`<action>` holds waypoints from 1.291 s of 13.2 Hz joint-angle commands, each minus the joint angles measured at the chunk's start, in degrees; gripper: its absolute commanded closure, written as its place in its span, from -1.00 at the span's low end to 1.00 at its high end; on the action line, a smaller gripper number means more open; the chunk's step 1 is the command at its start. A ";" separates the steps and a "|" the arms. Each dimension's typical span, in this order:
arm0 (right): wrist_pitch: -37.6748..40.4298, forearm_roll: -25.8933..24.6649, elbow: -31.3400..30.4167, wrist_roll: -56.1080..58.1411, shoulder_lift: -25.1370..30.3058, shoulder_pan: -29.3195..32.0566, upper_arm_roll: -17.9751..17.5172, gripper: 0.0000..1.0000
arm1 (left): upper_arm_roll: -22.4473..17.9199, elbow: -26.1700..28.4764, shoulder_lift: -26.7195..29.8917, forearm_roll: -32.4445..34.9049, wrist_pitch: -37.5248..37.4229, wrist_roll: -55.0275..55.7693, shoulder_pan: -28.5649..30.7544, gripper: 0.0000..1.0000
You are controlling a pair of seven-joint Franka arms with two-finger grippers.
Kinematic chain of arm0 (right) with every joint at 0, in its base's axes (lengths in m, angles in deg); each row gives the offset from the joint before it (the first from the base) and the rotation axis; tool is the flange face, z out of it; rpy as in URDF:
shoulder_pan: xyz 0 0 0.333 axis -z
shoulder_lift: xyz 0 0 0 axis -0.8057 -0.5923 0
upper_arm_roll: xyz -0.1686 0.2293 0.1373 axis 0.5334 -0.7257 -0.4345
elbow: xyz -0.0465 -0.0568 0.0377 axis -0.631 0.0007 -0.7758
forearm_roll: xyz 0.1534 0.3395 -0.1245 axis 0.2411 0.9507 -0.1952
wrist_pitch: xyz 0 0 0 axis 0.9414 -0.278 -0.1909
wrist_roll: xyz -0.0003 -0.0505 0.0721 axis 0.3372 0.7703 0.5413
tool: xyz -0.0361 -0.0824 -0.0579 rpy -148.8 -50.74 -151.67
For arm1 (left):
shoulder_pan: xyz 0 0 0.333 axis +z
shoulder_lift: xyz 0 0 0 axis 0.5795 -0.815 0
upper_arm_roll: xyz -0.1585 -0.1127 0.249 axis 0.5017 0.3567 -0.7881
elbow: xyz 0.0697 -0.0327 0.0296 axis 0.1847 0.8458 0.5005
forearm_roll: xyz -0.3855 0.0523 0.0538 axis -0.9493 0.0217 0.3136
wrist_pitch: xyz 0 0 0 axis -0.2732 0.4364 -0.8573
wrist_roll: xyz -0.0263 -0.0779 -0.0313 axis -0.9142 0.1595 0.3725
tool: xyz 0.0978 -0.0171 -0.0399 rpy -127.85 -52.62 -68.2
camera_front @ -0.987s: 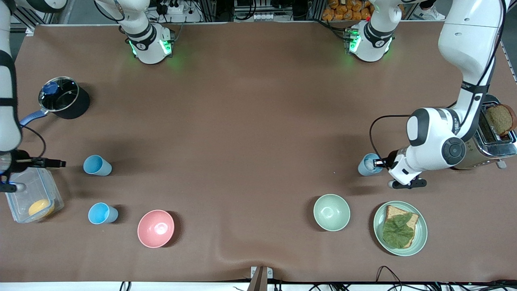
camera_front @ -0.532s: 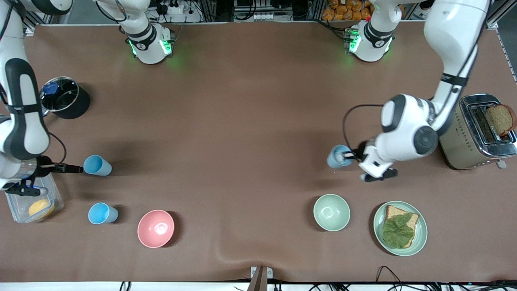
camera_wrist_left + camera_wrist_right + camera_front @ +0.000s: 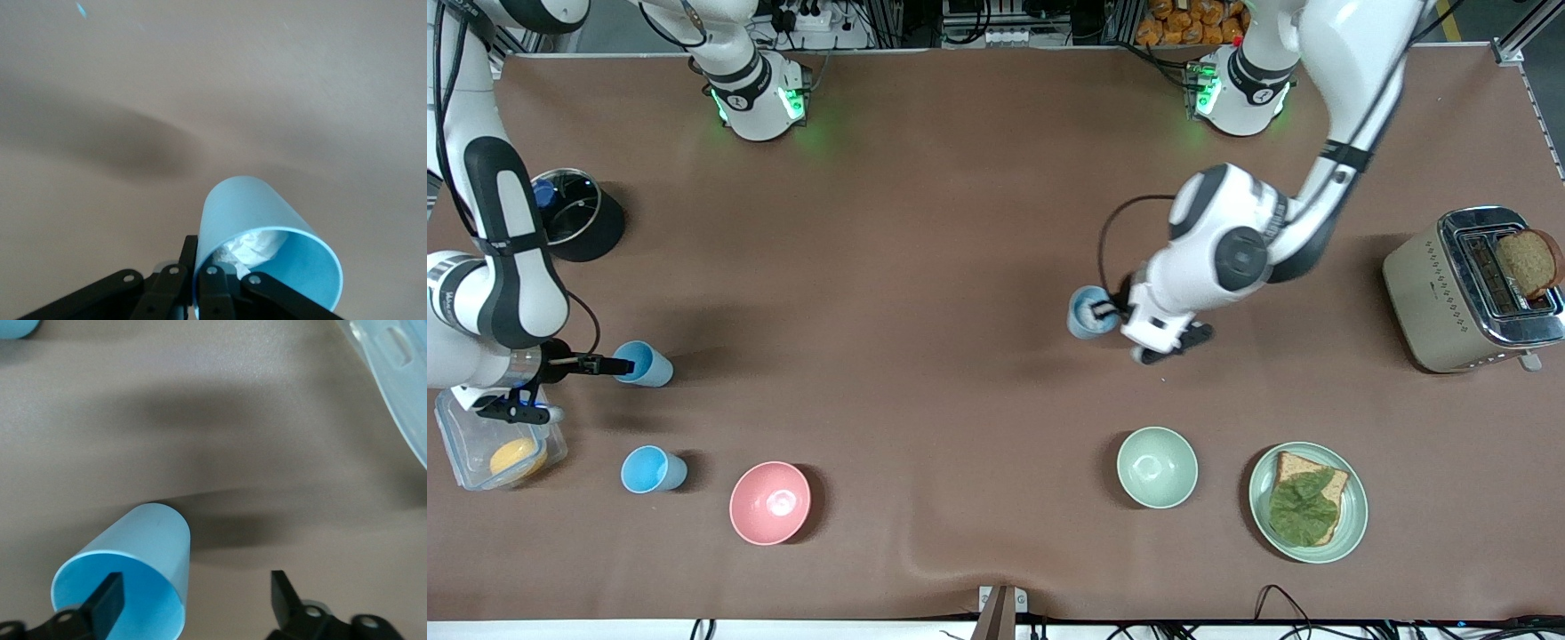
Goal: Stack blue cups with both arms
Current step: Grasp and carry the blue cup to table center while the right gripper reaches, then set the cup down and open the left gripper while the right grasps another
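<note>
My left gripper is shut on the rim of the paler blue cup and holds it over the brown table, toward the middle. In the left wrist view the cup holds a white scrap, and my left gripper pinches its wall. My right gripper is open at a bright sky-blue cup near the right arm's end. In the right wrist view one finger is inside this cup and the other is outside it. A second sky-blue cup stands nearer the front camera.
A pink bowl stands beside the second cup. A pale green bowl and a plate with bread and lettuce lie near the front. A toaster, a black pot and a clear container stand at the table's ends.
My left arm has carried the paler cup from beside the toaster toward the table's middle. My right gripper has moved up to the sky-blue cup and put one finger inside it.
</note>
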 commanded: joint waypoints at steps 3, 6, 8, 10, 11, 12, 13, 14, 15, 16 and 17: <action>-0.36 2.44 -2.31 -0.85 1.22 0.35 0.03 1.00 | -0.64 -1.06 -2.77 0.10 7.09 13.29 -7.86 1.00; -0.27 3.41 -2.75 -0.85 1.57 0.26 0.03 1.00 | -0.82 -1.23 -5.76 3.77 12.12 20.05 -11.99 1.00; 0.09 3.41 -3.36 -0.93 2.18 0.09 -0.06 1.00 | -0.82 -2.98 -8.30 8.25 12.57 25.24 -14.27 1.00; 0.09 3.85 -4.33 -0.93 3.94 -0.09 -0.15 1.00 | -0.99 -4.65 -11.02 13.43 12.65 31.65 -16.83 1.00; 0.87 4.72 -4.33 -0.85 4.82 -0.09 -0.15 1.00 | -0.99 -6.23 -12.69 15.46 12.65 34.72 -17.62 1.00; 1.92 5.25 -4.25 -0.85 5.69 0.00 -0.06 1.00 | -0.99 -7.20 -14.01 17.91 12.65 37.28 -18.32 1.00; 2.89 5.26 -4.24 -0.85 7.01 -0.09 -0.06 1.00 | -0.99 -7.30 -14.72 20.38 12.74 38.17 -18.50 1.00; 4.38 5.26 -4.16 -0.85 8.33 -0.18 -0.06 1.00 | -0.99 -7.47 -15.69 21.62 12.92 38.27 -18.51 1.00; 6.05 5.26 -4.07 -0.76 9.82 -0.35 -0.06 1.00 | -0.99 -7.48 -15.87 21.63 13.27 38.36 -18.59 1.00; 7.72 5.26 -4.07 -0.76 11.31 -0.70 -0.15 1.00 | -0.99 -7.56 -16.22 21.28 13.36 38.44 -18.59 1.00; 9.82 5.26 -3.98 -0.85 12.72 -1.66 -0.15 1.00 | -0.99 -8.00 -16.40 21.28 13.36 38.45 -18.59 0.36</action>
